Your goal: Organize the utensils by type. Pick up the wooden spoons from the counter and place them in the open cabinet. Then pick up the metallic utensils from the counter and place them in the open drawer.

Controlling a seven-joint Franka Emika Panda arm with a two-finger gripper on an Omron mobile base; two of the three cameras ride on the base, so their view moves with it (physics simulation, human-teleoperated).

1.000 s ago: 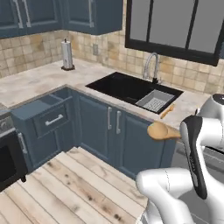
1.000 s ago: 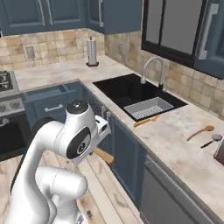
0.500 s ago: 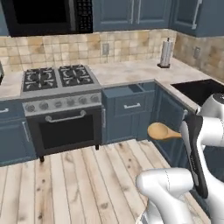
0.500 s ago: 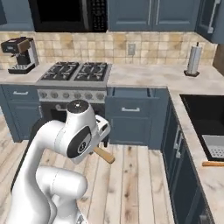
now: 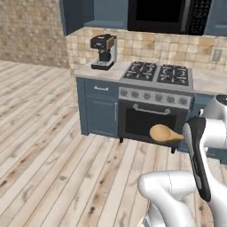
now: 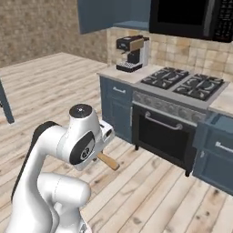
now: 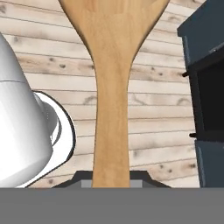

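A wooden spoon (image 7: 111, 87) is pinched by its handle in the gripper (image 7: 111, 183), carried above the plank floor (image 5: 53, 146), bowl pointing away from the hand; its handle end seems to poke out beside the arm; beyond stand the stove (image 5: 157, 73) and coffee maker (image 5: 103, 52).

a home kitchen, rendered: a gas stove (image 5: 159, 73) with an oven (image 5: 150, 119) below sits between dark blue base cabinets (image 5: 99, 111), a black microwave (image 5: 170, 15) hangs above it, and a coffee machine (image 5: 103, 52) stands at the left end of the beige surface (image 5: 95, 70). tan tiled backsplash (image 5: 146, 46), pale plank floor (image 5: 57, 164).
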